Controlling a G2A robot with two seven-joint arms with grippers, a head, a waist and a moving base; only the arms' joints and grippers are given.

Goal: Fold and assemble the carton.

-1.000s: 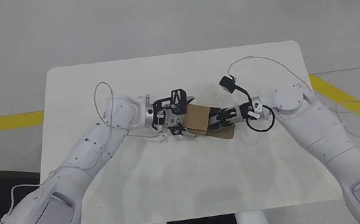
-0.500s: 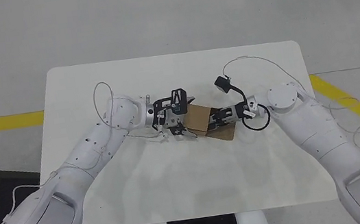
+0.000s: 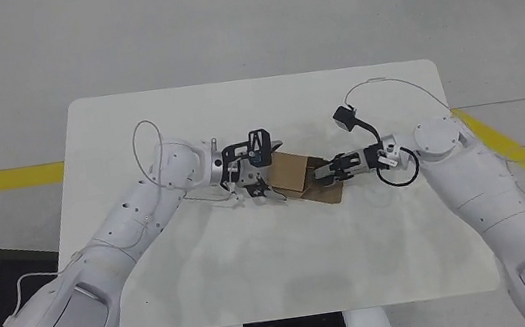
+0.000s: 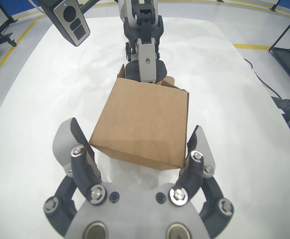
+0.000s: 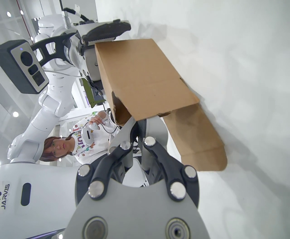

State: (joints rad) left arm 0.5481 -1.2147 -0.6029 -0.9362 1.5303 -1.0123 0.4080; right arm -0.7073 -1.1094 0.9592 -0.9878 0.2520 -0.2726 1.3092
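Note:
A brown cardboard carton [image 3: 294,171] lies on its side in the middle of the white table [image 3: 158,279]. Its box body [image 4: 145,122] is squared up, and a long flap [image 5: 199,144] trails from the open end onto the table. My left gripper [image 4: 134,124] straddles the closed end, a pad [image 4: 78,135] pressed against each side. My right gripper [image 5: 141,123] is at the open end, shut, with its tips tucked under the top panel [image 5: 140,77]. Whether it pinches any cardboard is hidden. From the left wrist view, the right gripper [image 4: 147,74] stands just behind the far edge.
Thin cables loop over the table behind each arm [image 3: 148,139] [image 3: 382,81]. Bare table surface lies all around the carton, with the near edge [image 3: 294,313] well off. Yellow tape [image 3: 2,180] marks the floor beside the table.
My right arm swung left, then drew back to the right, its gripper sliding slightly out of the carton's open end. The carton and my left arm have stayed put.

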